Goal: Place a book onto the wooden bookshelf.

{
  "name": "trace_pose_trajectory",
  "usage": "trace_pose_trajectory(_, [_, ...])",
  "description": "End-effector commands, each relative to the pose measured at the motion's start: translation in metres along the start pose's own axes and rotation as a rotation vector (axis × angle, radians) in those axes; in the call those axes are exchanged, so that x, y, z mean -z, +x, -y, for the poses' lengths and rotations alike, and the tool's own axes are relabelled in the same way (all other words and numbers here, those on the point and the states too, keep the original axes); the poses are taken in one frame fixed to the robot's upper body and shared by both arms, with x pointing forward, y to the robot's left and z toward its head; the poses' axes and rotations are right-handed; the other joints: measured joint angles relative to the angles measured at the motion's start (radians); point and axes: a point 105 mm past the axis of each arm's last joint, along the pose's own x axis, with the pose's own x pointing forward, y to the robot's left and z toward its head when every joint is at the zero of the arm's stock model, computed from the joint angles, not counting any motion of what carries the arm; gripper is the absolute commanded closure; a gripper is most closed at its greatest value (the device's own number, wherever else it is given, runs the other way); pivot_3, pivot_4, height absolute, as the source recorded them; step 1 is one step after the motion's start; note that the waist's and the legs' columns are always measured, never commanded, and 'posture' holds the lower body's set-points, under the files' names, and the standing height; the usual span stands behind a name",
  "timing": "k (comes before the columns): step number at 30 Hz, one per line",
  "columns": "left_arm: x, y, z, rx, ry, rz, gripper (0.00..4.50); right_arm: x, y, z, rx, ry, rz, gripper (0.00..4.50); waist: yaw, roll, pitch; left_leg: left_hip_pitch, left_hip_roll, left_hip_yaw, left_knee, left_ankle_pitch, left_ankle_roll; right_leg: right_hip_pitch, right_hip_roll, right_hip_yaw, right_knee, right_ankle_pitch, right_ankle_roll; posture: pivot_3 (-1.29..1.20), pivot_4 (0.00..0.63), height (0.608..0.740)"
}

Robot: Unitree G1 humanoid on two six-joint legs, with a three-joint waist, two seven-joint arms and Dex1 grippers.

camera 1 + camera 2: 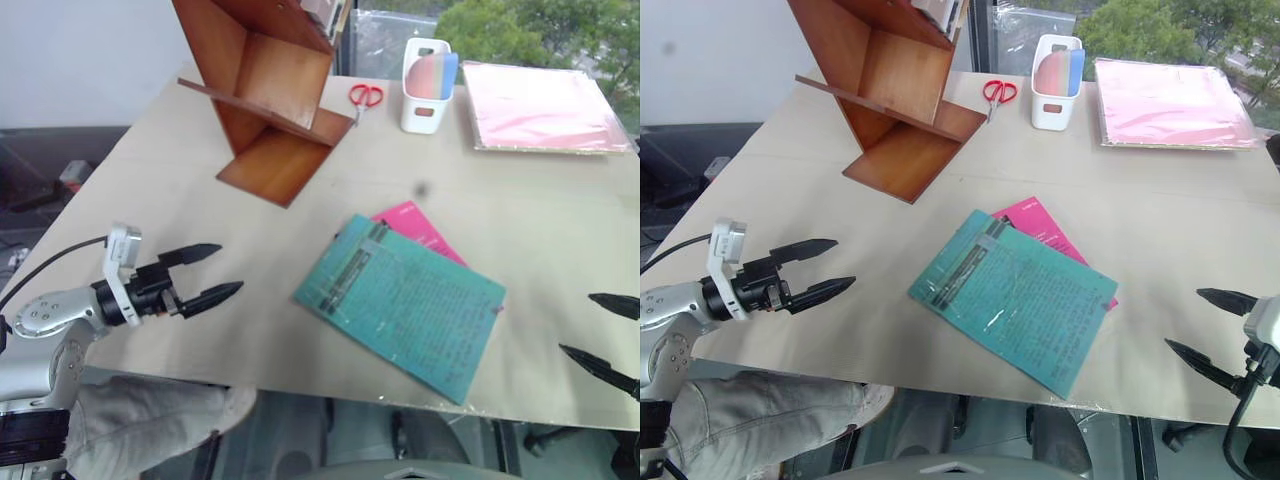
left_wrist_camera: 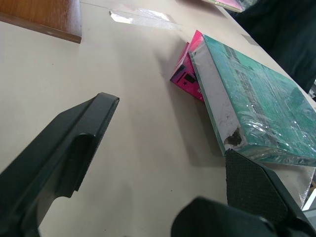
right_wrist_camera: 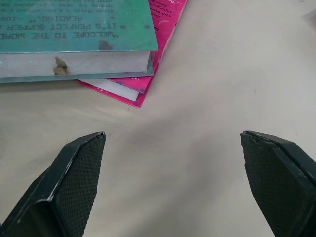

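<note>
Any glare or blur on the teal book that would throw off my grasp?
Left wrist view: bright sheen streaks across the book cover near its front edge, and the fingers are fairly sharp. Right wrist view: cover print is readable, no glare. Right eye view: one small highlight low on the cover, edges clear.

Red scissors (image 1: 366, 96), white pen holder (image 1: 424, 100), pink folder (image 1: 542, 107), magenta book (image 1: 420, 228)

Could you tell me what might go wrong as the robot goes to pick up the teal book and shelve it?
The teal book lies flat on the pink book, so a grab at its edge may drag or lift both. It is wide and glossy; the open left gripper and right gripper could slip on it. The wooden bookshelf has tilted panels, so the book could slide back out.
</note>
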Motion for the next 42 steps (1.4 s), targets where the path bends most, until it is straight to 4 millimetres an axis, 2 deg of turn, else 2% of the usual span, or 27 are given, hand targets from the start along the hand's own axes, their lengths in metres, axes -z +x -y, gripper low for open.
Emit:
trace_pose_trajectory(1, [-0.013,-0.003,0.0,0.015,0.071,0.009,0.02,-0.005,-0.005,0.003,0.025,-0.04,-0.007,0.0,0.0,0.0,0.0,0.0,0.0,0.0,0.0,0.0,0.0,0.0,0.0,0.0,0.0,0.0,0.0,0.0,0.15,0.74])
trace_pose_trajectory(4, [-0.022,0.005,0.009,0.109,0.128,0.059,0.0,-0.011,0.003,-0.006,-0.037,0.009,-0.014,0.74,0.001,0.0,0.0,0.0,0.0,0.0,0.0,0.0,0.0,0.0,0.0,0.0,0.0,0.0,0.0,0.0,0.15,0.74])
trace_pose_trajectory(7, [-0.027,0.004,0.015,0.179,0.155,0.088,0.0,-0.018,0.01,-0.021,-0.113,0.041,0.0,2.07,0.0,0.0,0.0,0.001,0.0,0.001,0.0,0.0,0.0,0.0,0.0,0.001,0.0,0.0,0.0,0.0,0.15,0.74])
trace_pose_trajectory(9, [-0.032,0.003,0.02,0.229,0.169,0.114,0.0,-0.023,0.016,-0.03,-0.155,0.045,0.01,3.15,-0.001,0.0,0.0,0.001,0.001,0.002,0.0,0.0,0.0,0.0,0.0,0.001,0.0,0.0,0.0,0.0,0.15,0.74])
trace_pose_trajectory(12, [-0.035,0.004,0.033,0.35,0.18,0.113,0.0,-0.028,0.024,-0.042,-0.233,0.029,0.014,4.45,0.0,0.0,0.0,0.001,0.001,0.002,0.0,0.0,0.0,0.0,0.0,0.001,0.0,0.0,0.0,0.0,0.15,0.74])
trace_pose_trajectory(17, [-0.032,0.006,0.054,0.506,0.238,0.065,0.0,-0.028,0.043,-0.067,-0.396,0.032,0.014,4.45,-0.001,-0.001,0.0,0.001,0.001,0.002,0.001,0.0,0.0,0.0,0.0,0.001,0.0,0.0,0.0,0.0,0.15,0.74])
trace_pose_trajectory(22, [-0.038,0.007,0.066,0.554,0.251,0.07,0.0,-0.022,0.052,-0.082,-0.484,0.046,0.003,4.45,0.0,-0.001,0.0,0.001,0.001,0.001,0.001,0.0,0.0,0.0,0.001,0.001,0.0,0.0,0.0,0.0,0.15,0.74])
trace_pose_trajectory(32, [-0.034,0.007,0.086,0.579,0.169,0.057,0.0,-0.047,0.068,-0.087,-0.557,0.151,0.206,4.45,-0.002,-0.001,-0.001,0.001,0.002,0.002,0.002,0.0,0.0,0.0,0.002,0.001,0.001,0.0,0.0,0.0,0.15,0.74])
trace_pose_trajectory(42, [-0.03,0.004,0.092,0.571,0.128,0.038,0.0,-0.042,0.096,-0.081,-0.543,0.123,0.238,4.45,-0.001,-0.002,-0.001,0.001,0.002,0.002,0.003,0.0,0.0,0.0,0.002,0.001,0.001,0.0,0.0,0.0,0.15,0.74])
